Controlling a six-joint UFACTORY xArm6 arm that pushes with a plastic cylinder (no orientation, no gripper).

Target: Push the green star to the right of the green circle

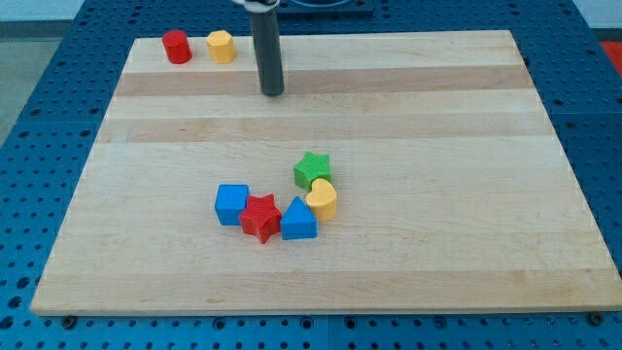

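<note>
My tip [272,93] is seen at 11 o'clock, well apart from the green star [312,168]; no hand is fitted.

pale wooden board [466,117] on a blue perforated table [39,87].

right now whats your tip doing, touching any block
My tip: touching nothing, on bare board near the view's top, well above the green star and right of the yellow block.
</note>
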